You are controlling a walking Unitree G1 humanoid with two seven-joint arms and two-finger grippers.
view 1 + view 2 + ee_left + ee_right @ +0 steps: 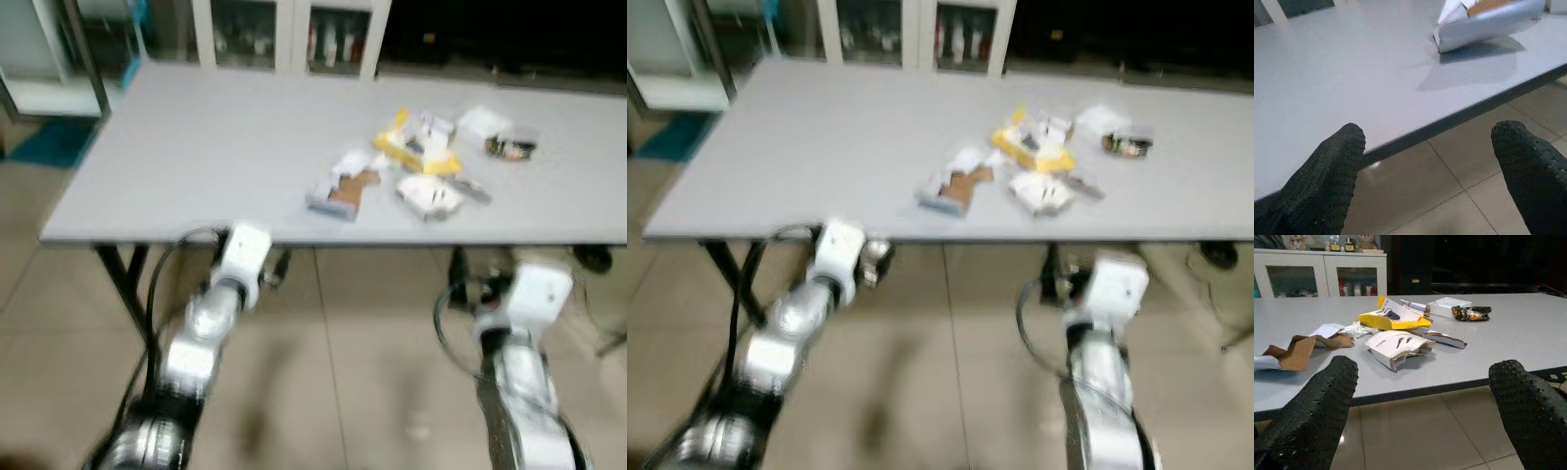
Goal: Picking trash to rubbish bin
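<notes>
Grey table (196, 147) carries the trash (416, 166), scattered toward its right half, well apart from both grippers. Left gripper (1427, 171) and right gripper (1422, 404) hang just short of the near edge, fingers spread wide, empty. Step looks like approach; next, move the right one over the edge to the white carton (1398, 346).

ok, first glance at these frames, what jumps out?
The heap of trash on the grey table, towards its right half: a yellow packet in the middle, torn brown cardboard at the left end, a crumpled white box nearest the edge. Both grippers are open and empty, held just short of the table edge: left gripper and right gripper.
</notes>
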